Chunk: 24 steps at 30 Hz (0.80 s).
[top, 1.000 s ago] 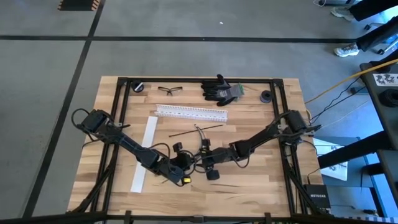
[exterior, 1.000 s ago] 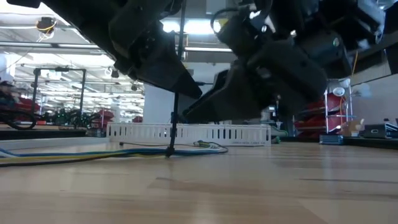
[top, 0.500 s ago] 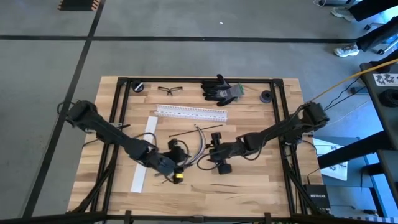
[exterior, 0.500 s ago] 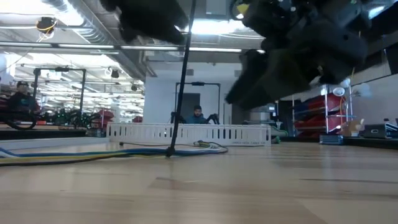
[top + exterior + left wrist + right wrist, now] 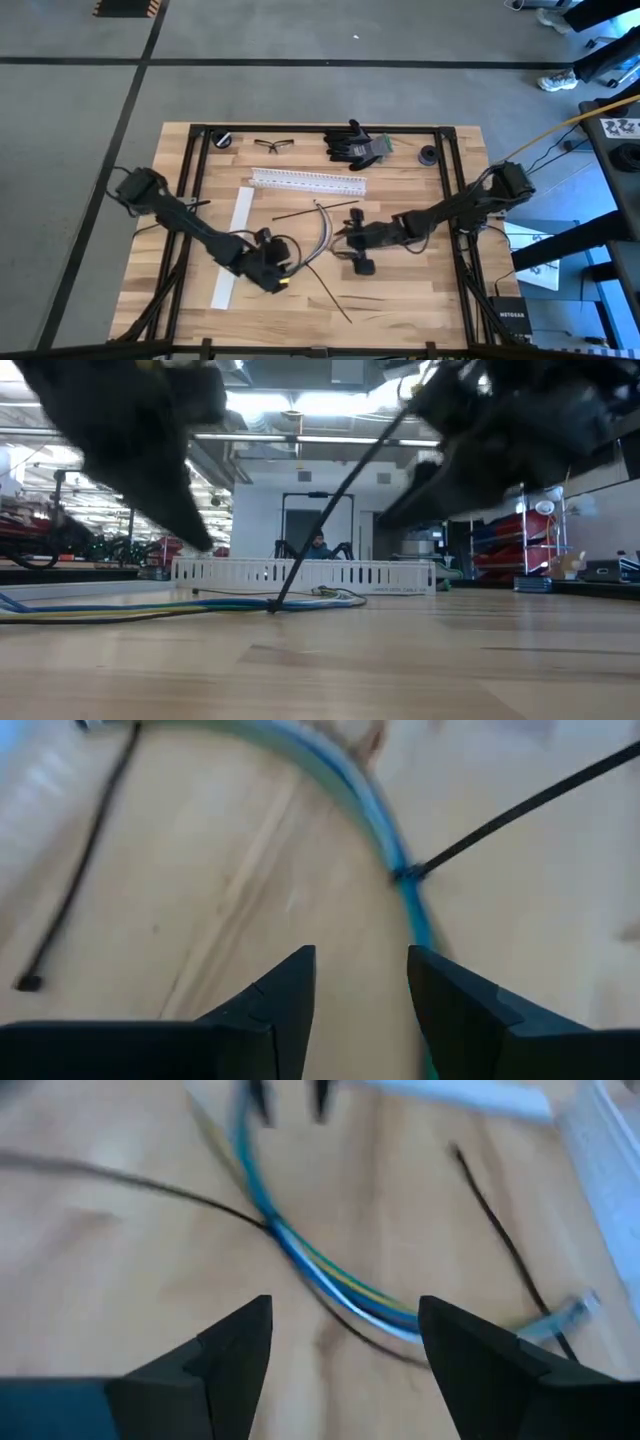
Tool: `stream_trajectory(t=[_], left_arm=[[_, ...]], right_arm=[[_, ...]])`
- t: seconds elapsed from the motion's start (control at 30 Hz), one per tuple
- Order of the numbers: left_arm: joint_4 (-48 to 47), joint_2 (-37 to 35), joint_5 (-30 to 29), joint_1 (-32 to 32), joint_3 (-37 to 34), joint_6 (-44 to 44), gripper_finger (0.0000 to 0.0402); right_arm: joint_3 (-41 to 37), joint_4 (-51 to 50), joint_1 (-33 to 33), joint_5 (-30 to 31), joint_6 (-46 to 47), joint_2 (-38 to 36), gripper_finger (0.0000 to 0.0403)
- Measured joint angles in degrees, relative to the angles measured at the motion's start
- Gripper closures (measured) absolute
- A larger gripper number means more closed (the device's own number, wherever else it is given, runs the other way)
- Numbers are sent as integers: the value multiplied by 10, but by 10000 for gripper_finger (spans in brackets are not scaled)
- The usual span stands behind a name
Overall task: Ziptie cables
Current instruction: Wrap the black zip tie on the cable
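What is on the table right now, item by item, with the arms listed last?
cables: one curved bundle, blue, yellow and grey strands, table centre, a zip tie around it
zip tie: one, black, its tail trailing toward the near edge
loose zip tie: one, black, between rail and bundle
slotted rail: one, white, beyond the bundle
flat strip: one, white, left side
safety glasses: one pair, far edge
gloves: dark pair, far edge
left claw: open, empty, left of the bundle
right claw: open, empty, right of the bundle
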Motion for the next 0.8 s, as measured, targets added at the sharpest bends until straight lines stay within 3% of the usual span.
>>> stream_trajectory(t=[0.13,0.27,0.67,0.8], left_arm=[[0,49,27,8,-5,-2,258],[12,75,31,7,-3,-3,258],[291,124,90,-15,0,53,260],[274,143,103,-3,27,68,267]], right_arm=[[3,41,-9,-11,26,36,166],[2,22,-2,-21,27,51,166],[2,-93,9,-39,31,-3,166],[2,-108,9,-39,31,-24,166]])
